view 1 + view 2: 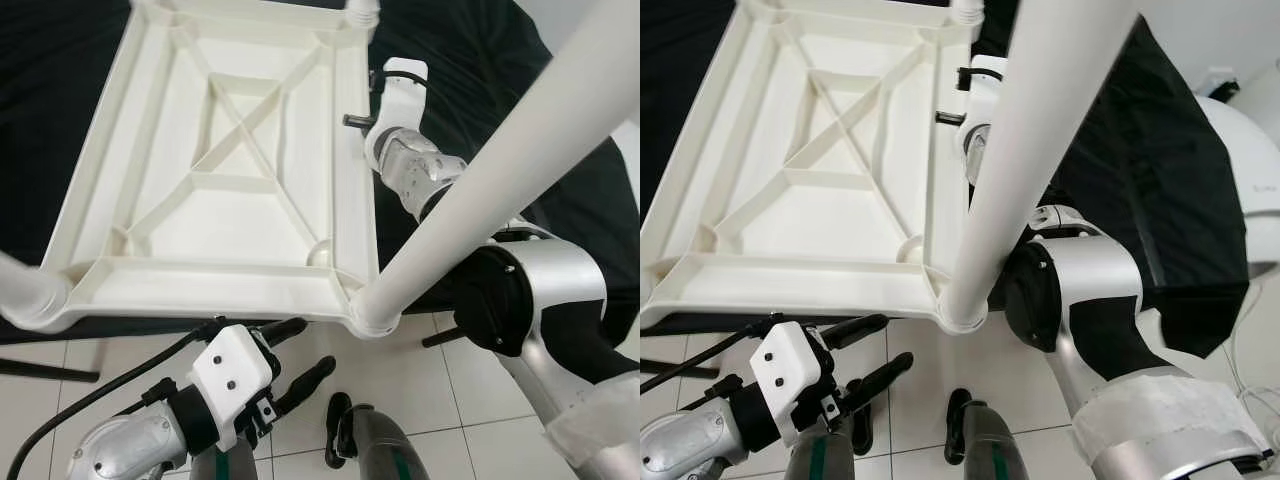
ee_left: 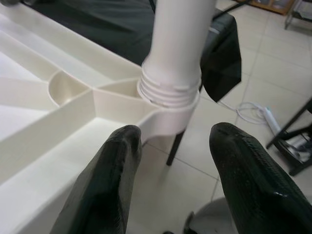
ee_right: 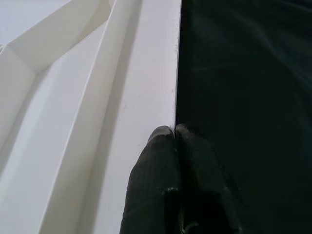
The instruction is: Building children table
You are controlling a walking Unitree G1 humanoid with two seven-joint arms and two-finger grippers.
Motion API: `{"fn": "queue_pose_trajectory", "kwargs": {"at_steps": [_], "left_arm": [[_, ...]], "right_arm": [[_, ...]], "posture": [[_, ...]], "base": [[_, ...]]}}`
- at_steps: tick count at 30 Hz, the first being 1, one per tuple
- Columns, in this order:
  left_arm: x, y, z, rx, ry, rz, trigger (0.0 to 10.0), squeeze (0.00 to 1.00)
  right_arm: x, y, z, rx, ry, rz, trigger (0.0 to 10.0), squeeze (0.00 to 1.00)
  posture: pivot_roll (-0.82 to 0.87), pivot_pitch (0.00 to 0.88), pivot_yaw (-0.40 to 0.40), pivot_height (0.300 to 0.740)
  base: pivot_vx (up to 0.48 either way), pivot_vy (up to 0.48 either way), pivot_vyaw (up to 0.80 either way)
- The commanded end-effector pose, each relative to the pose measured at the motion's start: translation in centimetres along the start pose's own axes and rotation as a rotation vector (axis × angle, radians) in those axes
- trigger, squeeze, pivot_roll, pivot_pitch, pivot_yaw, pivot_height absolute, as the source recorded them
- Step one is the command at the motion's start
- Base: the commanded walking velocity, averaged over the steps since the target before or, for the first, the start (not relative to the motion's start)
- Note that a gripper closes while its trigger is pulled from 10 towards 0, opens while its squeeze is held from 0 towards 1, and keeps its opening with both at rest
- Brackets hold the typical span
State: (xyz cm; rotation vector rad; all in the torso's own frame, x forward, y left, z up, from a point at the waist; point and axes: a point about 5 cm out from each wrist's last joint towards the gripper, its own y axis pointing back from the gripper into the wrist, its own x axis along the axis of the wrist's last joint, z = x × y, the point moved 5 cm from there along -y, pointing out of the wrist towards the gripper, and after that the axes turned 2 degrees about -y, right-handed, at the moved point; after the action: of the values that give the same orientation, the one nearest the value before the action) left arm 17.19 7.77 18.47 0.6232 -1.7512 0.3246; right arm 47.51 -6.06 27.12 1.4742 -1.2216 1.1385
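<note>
Nearest, the left gripper (image 1: 300,352) hangs over the tiled floor (image 1: 420,380) with its fingers spread, just below the near edge of the upturned white tabletop (image 1: 215,180). A white leg (image 1: 500,165) stands screwed into the near right corner socket. Farther on, the right gripper (image 3: 174,134), fingers pressed together, touches the tabletop's right rim beside the black cloth (image 1: 460,70).

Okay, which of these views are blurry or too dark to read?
Left wrist view: left claw fingertips soft, leg sharper. Right wrist view: right claw blurred, black cloth nearly featureless. Eye views: sharp, evenly lit tabletop.
</note>
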Motion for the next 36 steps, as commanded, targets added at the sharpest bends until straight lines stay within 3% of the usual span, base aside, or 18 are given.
{"fn": "queue_pose_trajectory", "kwargs": {"at_steps": [1,4,5,7,8,9,10,14,24,34,36], "left_arm": [[0.0,0.4,0.8,-0.064,0.017,-0.006,10.0,0.00],[0.0,0.5,0.6,-0.066,0.014,-0.006,10.0,0.00],[0.1,0.5,0.5,-0.062,0.016,-0.004,10.0,0.00],[0.1,0.5,0.5,-0.060,0.018,-0.002,10.0,0.00],[0.2,0.5,0.5,-0.057,0.013,0.000,10.0,0.00],[0.2,0.5,0.5,-0.057,0.013,0.000,10.0,0.00],[0.2,0.5,0.4,-0.056,0.009,0.001,10.0,0.00],[0.4,0.5,0.1,-0.036,0.000,0.008,10.0,0.00],[0.5,0.6,-0.5,0.004,-0.003,0.020,10.0,0.00],[0.5,0.4,-1.1,0.025,-0.016,0.028,10.0,0.00],[0.5,0.3,-1.2,0.028,-0.016,0.029,10.0,0.00]], "right_arm": [[-0.4,0.0,0.8,0.013,0.066,-0.018,0.0,0.00],[-0.3,0.0,0.9,0.027,0.099,-0.010,0.0,0.00],[-0.1,0.0,0.7,0.044,0.115,-0.002,4.6,0.00],[0.0,0.0,0.6,0.055,0.124,0.003,4.6,0.00],[0.4,0.0,0.4,0.065,0.132,0.024,10.0,0.00],[0.4,0.0,0.4,0.065,0.132,0.024,10.0,0.00],[0.7,0.0,0.3,0.071,0.136,0.037,10.0,1.00],[1.1,0.0,0.3,0.078,0.024,0.054,10.0,1.00],[3.9,0.4,-0.4,0.149,-0.034,0.189,10.0,1.00],[5.7,0.8,0.0,0.161,-0.002,0.291,10.0,1.00],[5.7,0.8,0.0,0.159,0.007,0.297,10.0,0.95]], "posture": [[0.11,0.333,-0.094,0.740],[0.11,0.336,-0.093,0.740],[0.11,0.337,-0.092,0.740],[0.11,0.337,-0.092,0.740],[0.11,0.338,-0.094,0.740],[0.11,0.338,-0.094,0.740],[0.11,0.338,-0.094,0.740],[0.11,0.335,-0.095,0.740],[0.11,0.322,-0.095,0.740],[0.10,0.308,-0.092,0.740],[0.10,0.308,-0.092,0.740]], "base": [[0.000,0.000,0.00],[0.000,0.000,0.00],[0.000,0.000,0.00],[0.000,0.000,0.00],[0.000,0.000,0.00],[0.000,0.000,0.00],[0.000,0.000,0.00],[0.000,0.000,0.00],[0.000,0.000,0.00],[0.000,0.000,0.00],[0.000,0.000,0.00]]}}
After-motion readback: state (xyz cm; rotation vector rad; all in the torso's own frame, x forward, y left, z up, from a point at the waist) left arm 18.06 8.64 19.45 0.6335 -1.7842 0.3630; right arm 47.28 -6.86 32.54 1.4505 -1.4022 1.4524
